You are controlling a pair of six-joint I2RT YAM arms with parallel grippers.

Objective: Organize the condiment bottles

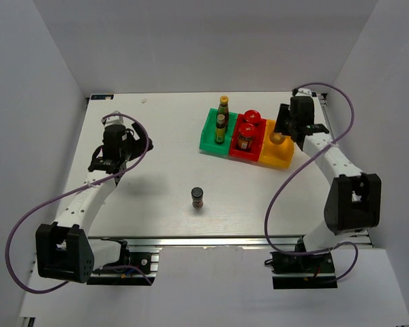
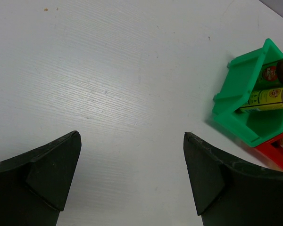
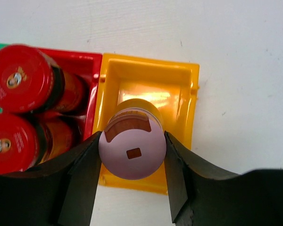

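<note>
A small black-lidded jar (image 1: 198,197) is standing alone on the white worktop (image 1: 157,170). The left gripper (image 2: 132,135) is hovering spread apart. Farther back, the right gripper (image 3: 132,141) is clamping a pink-lidded jar (image 3: 132,157) in the orange plastic bin (image 3: 151,66); labels are too small to read.

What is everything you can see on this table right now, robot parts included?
slim bottles: two, dark with yellow labels, in the green bin
red-lidded jars: two, in the red bin
pink-lidded jar: one, at the orange bin, gripped
black-lidded jar: one, alone on the table
green bin: one, left of the row
red bin: one, middle
orange bin: one, right
table: one, white
left arm: white, black jaws open, empty
right arm: white, jaws shut on the pink-lidded jar
</note>
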